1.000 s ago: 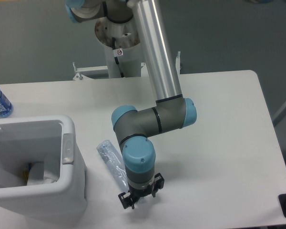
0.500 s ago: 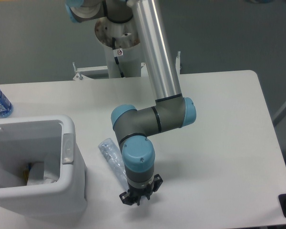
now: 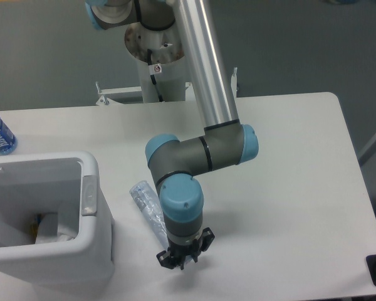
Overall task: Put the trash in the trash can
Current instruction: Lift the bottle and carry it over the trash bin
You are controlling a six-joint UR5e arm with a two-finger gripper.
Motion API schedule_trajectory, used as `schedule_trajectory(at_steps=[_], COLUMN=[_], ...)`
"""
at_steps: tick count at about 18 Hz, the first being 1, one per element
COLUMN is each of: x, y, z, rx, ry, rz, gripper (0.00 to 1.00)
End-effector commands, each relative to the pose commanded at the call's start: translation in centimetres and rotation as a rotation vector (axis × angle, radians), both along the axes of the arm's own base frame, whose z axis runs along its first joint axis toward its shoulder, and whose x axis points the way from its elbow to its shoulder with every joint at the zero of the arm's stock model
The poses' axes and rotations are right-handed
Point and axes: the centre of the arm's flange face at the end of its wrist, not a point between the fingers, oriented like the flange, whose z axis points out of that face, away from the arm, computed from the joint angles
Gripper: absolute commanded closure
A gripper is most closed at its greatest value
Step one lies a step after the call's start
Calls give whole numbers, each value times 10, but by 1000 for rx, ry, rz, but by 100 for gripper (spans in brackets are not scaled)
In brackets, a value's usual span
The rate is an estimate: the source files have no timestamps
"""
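White table (image 3: 288,188) unchanged; fingers (image 3: 182,258) still low by crushed bottle (image 3: 148,210); grip unclear.

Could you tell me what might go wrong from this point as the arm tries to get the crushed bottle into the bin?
1. The gripper sits over the near end of the crushed bottle, hidden by the wrist, so a grasp there may be off-centre and the long bottle could swing or slip.
2. The trash can stands close beside the bottle; a low carry might knock its thick rim.
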Motion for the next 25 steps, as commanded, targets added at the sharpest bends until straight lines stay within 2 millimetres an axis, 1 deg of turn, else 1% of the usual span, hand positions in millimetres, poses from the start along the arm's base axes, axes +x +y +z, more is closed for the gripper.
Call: schedule_trajectory(at_steps=[2,4,5,7,9,13,14,15,17,19,21,22,23,25], x=[-20,-34,-41,-55,-62,-67,-65,-59,-49,-39,-31,-23,-6,21], y=[-10,-11,-13,-16,-22,-49,-55,-60,-67,-71,-72,-67,-57,-50], z=[33,66,85,132,172,251,269,285,310,328,338,343,349,361], rx=[57,116,149,230,317,450,476,493,526,553,576,592,609,630], ry=[36,66,83,117,122,196,220,239,276,304,328,340,351,355], rz=[25,37,41,57,64,67,66,63,56,47,36,20,-11,-46], gripper=[75,75,75,75,75,75,75,75,75,75,75,75,75,75])
